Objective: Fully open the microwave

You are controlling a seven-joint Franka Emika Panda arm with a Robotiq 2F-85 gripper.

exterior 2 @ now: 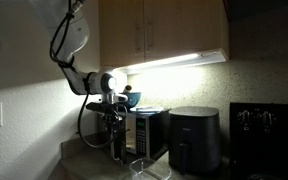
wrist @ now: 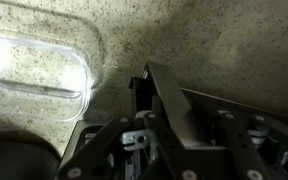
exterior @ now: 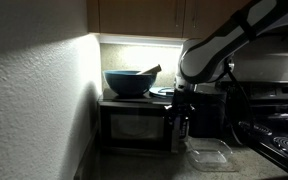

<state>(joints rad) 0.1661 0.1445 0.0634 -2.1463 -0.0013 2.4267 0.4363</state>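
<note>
Dim kitchen, under-cabinet light (exterior: 144, 41) on. End effector (exterior: 179, 128) hangs by the microwave (exterior: 132, 124) front edge; finger spread cannot be told. Blue bowl (exterior: 129, 82) sits on top.

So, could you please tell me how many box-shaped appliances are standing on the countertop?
2. The dark grey-black microwave with a glass door stands nearer the wall; the plain black windowless box appliance stands beside it, towards the black stove. The dark may hide others.
</note>
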